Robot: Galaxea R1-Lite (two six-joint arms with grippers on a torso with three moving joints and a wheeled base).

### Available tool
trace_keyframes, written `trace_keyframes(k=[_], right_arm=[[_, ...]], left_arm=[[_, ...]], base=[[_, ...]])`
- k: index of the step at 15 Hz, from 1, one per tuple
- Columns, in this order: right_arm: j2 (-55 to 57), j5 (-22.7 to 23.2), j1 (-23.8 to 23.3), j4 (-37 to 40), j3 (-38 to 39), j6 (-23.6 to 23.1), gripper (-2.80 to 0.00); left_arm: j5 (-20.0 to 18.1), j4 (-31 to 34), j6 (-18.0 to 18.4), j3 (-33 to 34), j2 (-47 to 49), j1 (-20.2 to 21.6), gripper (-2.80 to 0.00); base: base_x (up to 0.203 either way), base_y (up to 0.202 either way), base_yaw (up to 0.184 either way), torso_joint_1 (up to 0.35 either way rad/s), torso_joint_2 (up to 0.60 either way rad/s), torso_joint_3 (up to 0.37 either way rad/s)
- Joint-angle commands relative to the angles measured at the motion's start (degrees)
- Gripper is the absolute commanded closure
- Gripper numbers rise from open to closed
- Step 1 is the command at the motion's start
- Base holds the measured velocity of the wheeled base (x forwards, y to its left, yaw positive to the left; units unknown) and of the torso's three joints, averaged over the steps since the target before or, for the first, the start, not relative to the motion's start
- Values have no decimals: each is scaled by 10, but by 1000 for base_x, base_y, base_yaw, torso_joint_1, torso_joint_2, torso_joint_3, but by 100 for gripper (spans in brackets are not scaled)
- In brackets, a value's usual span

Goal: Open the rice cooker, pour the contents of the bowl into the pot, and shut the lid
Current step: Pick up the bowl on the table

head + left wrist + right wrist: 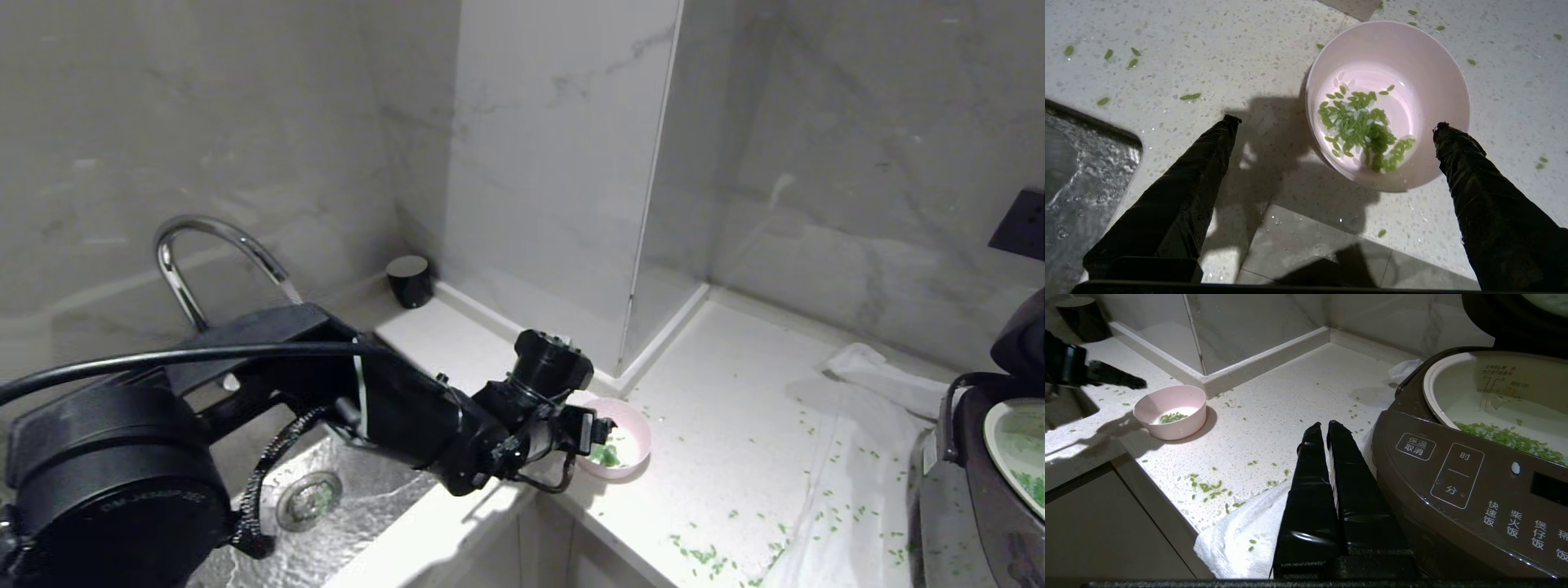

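Grey marble walls stand behind the white speckled tabletop (735, 425). On it, near the corner by the sink (359, 506), sits the bowl (1171, 411), upright, with a small heap of the contents (1361, 126) inside. The left gripper (1335, 124) hovers just over the bowl with its fingers (1208, 163) spread wide, holding nothing. Loose green grains (1208, 488) lie scattered on the tabletop and on a white cloth (1241, 535). Well apart, at the right edge, the rice cooker (1453, 477) stands with the lid (1506, 314) raised, and the pot (1494, 396) holds more green grains. The right gripper (1327, 426) rests beside the cooker's front, its fingers pressed together and empty.
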Motion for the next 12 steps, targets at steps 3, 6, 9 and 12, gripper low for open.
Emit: trace_keyframes(k=[3, 6, 9, 12], right_arm=[[1, 0, 0, 0, 1, 0, 0], [1, 0, 0, 0, 1, 0, 0], [1, 0, 0, 0, 1, 0, 0], [1, 0, 0, 0, 1, 0, 0]], left_arm=[[59, 0, -2, -49, 83, -9, -280], [62, 4, -2, -74, 103, -11, -280], [62, 58, -8, -110, 111, -10, -280], [62, 90, -9, -141, 120, -10, -280]], base=[[0, 0, 0, 0, 0, 0], [0, 0, 0, 0, 0, 0], [0, 0, 0, 0, 0, 0], [0, 0, 0, 0, 0, 0]])
